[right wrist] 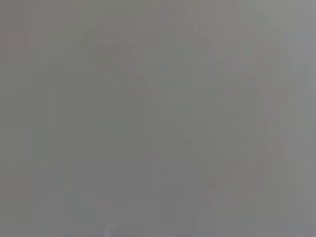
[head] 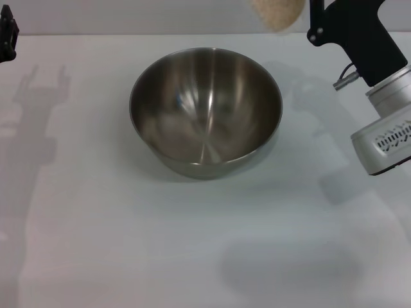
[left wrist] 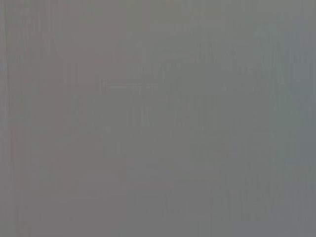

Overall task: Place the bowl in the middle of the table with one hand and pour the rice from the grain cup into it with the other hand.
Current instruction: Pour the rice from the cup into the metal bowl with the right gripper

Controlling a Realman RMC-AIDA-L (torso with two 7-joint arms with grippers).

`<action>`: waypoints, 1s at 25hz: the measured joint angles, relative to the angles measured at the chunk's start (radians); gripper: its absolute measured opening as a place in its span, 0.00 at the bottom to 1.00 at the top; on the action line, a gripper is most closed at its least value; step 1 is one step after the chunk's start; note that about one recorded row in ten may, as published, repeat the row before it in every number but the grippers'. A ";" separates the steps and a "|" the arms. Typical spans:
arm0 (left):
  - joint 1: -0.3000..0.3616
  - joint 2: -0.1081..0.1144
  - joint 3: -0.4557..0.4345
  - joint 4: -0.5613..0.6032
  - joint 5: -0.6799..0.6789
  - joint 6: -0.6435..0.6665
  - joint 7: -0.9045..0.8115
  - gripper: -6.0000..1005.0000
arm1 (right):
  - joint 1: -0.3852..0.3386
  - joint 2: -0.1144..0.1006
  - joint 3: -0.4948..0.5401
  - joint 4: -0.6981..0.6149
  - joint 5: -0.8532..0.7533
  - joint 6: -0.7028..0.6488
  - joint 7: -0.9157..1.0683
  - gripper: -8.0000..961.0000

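The stainless-steel bowl (head: 205, 109) stands empty on the white table (head: 128, 244), about mid-table in the head view. The grain cup (head: 277, 13), filled with pale rice (head: 276, 9), hangs in the air at the top edge, just behind and to the right of the bowl; its upper part is cut off. My right gripper (head: 309, 19) is beside the cup and shut on it, its arm (head: 385, 122) running down the right side. My left gripper (head: 6, 35) shows only as a black piece at the far left edge, away from the bowl. Both wrist views show only plain grey.
Shadows of both arms fall on the table left and right of the bowl. The table's back edge (head: 128, 33) runs along the top of the head view.
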 joint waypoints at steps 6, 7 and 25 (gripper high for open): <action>-0.001 0.000 0.000 -0.002 0.000 0.000 0.000 0.56 | 0.014 0.000 0.000 -0.005 -0.004 0.001 -0.093 0.01; -0.001 0.000 0.000 -0.002 0.000 0.000 0.000 0.56 | 0.018 0.000 0.000 -0.009 -0.009 0.001 -0.103 0.01; -0.003 0.000 -0.001 -0.005 0.000 0.002 0.000 0.56 | 0.069 0.002 -0.002 -0.007 -0.131 0.075 -0.448 0.01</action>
